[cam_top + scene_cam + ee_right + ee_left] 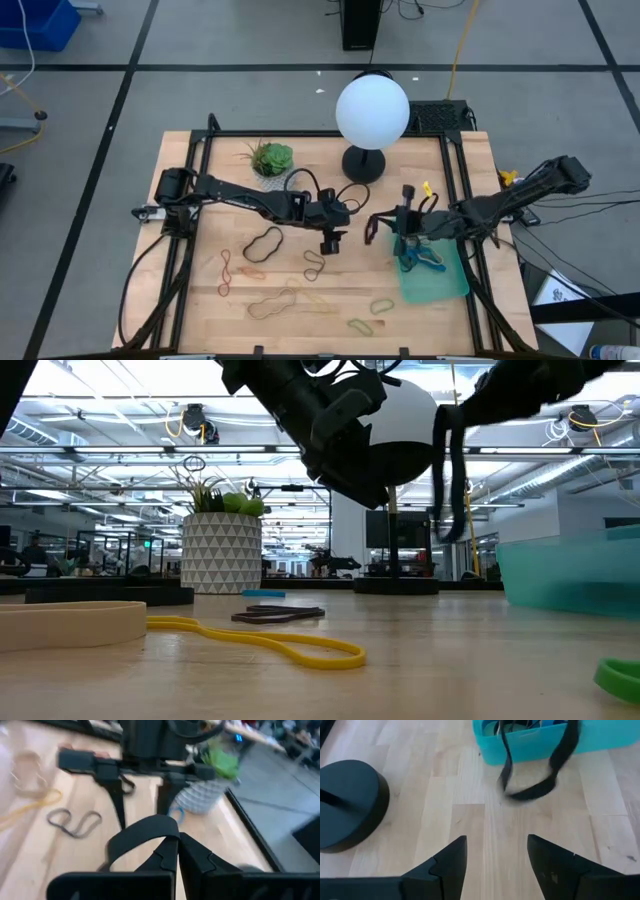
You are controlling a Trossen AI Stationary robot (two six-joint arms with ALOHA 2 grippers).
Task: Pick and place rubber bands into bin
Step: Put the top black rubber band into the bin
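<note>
A black rubber band [450, 470] hangs from my right gripper [178, 840], which is shut on it above the table's middle, just left of the bin [445, 285]. The bin is a shallow teal tray with blue bands [420, 258] inside. My left gripper [497, 845] stands open over bare wood, close to the left of the held band [535, 770], with nothing between its fingers. Several more bands lie flat on the table: black [264, 243], grey [314, 264], tan [275, 303], red [226, 270] and green [382, 306]. My right gripper pinches the black band between its two shut fingers, at the top of the loop [167, 834]. The fingers come nearly level from the table's right side. The band hangs slack below them as a long narrow loop [447, 510], clear of the table.
A lamp with a white globe [372, 110] and a round black base [345, 805] stands behind the grippers. A white patterned plant pot [222, 555] sits at the far left. Yellow [270, 640] and tan [70, 625] bands lie near the front edge.
</note>
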